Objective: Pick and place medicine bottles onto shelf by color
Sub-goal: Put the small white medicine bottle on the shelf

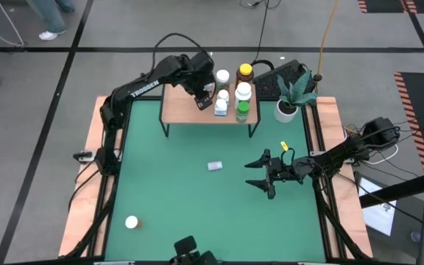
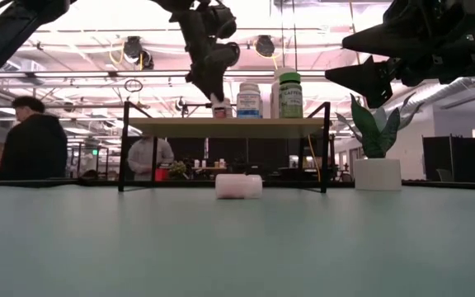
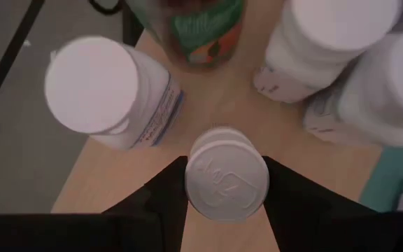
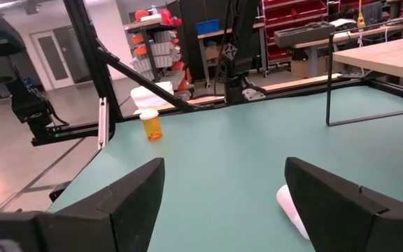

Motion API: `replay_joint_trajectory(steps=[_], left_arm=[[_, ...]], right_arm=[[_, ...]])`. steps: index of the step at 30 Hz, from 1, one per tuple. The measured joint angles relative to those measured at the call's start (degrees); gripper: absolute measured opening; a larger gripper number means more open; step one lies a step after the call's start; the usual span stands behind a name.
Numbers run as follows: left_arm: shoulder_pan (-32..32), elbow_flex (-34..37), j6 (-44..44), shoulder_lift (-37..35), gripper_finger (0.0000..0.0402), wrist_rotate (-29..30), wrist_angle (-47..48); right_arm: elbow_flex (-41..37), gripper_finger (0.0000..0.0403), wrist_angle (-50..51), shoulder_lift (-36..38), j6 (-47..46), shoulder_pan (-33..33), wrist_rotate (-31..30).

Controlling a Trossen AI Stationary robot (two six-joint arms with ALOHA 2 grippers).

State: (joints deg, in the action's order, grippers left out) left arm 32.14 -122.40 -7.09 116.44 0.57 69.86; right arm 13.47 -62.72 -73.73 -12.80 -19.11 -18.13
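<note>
On the shelf (image 1: 190, 110), the left gripper's (image 1: 205, 101) fingers (image 3: 152, 196) closely flank an upright white-capped bottle (image 3: 226, 183), apparently gripping; right gripper (image 1: 260, 174) open, empty.

The green table (image 1: 175, 191) has light wood rails (image 1: 85, 177) on both sides and stands on a grey floor (image 1: 28, 132) crossed by dark lines. Beyond the table's far edge lies a black keyboard (image 1: 280, 76), and on the table's far right corner stands a potted plant (image 1: 291, 99) in a white pot. Right of the table, orange-and-black hazard stripes (image 1: 417, 88) mark the floor. Behind the table the room is a wide workshop with bright ceiling lights (image 2: 138, 51) and exposed ducts. A person in a dark jacket (image 2: 30, 140) stands beyond the table's left end, another in white (image 2: 151, 155) farther back. Red storage bins (image 4: 289, 14) line shelving across the room.
</note>
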Motion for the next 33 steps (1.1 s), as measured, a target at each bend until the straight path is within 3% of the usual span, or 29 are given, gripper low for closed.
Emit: replay_joint_trajectory(steps=[8, 33], left_arm=[[1.0, -0.1, -1.6, 0.0, 0.018, -0.7, -0.3], [0.7, 0.0, -2.1, 0.0, 0.0184, -0.7, -2.8]], right_arm=[[0.0, 0.0288, 0.0, 0.0, 0.0, 0.0, 0.0], [0.0, 0.0288, 0.6, 0.0, 0.0, 0.0, 0.0]])
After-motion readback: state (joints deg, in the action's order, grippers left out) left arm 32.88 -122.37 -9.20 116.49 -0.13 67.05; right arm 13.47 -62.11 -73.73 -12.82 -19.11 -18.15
